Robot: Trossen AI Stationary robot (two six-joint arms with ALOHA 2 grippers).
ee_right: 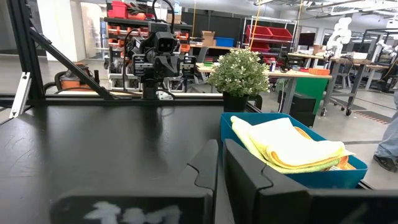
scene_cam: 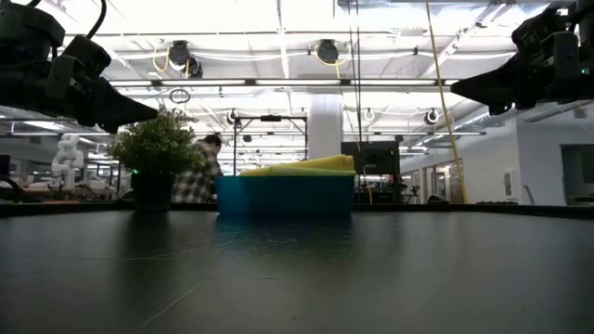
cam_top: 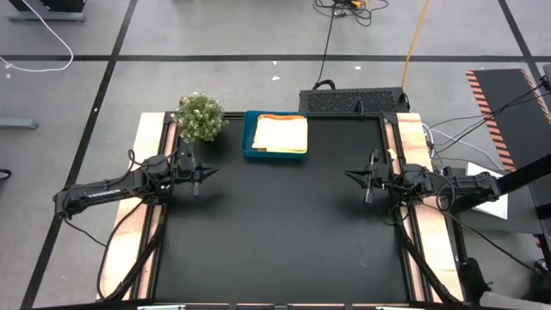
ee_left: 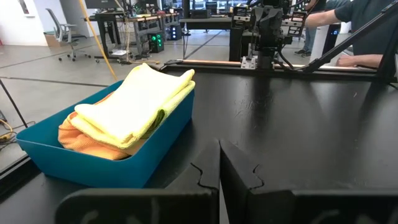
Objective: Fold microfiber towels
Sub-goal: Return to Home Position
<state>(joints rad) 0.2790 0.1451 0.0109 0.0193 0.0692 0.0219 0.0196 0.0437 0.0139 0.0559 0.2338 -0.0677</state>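
- Your left gripper [cam_top: 211,170] is hanging over the left side of the black table [cam_top: 275,232], tips aimed in toward the middle; in the left wrist view its fingers [ee_left: 205,174] are pressed tight together with nothing between them, so it's closed and empty
- Same on the other side; your right gripper [cam_top: 350,175] sits over the right side of the table, facing the left one across the bare middle; its fingers [ee_right: 205,168] are also pinched together on nothing
- The low view shows both grippers well up off the tabletop, one in each upper corner
- The microfiber towels [cam_top: 281,134] are all in the blue tray [cam_top: 246,138] at the far edge of the table, a bit left of centre; they're folded and stacked, yellow on top, orange underneath, and the pile pokes up above the rim
- Neither gripper is anywhere near the tray; both are well apart from it
- The plant [cam_top: 200,116] stands just beside the tray, on its left, at the far left corner
- In the low view there's a person [scene_cam: 200,176] in a plaid shirt in the room behind the table, between the plant and the tray as you look across
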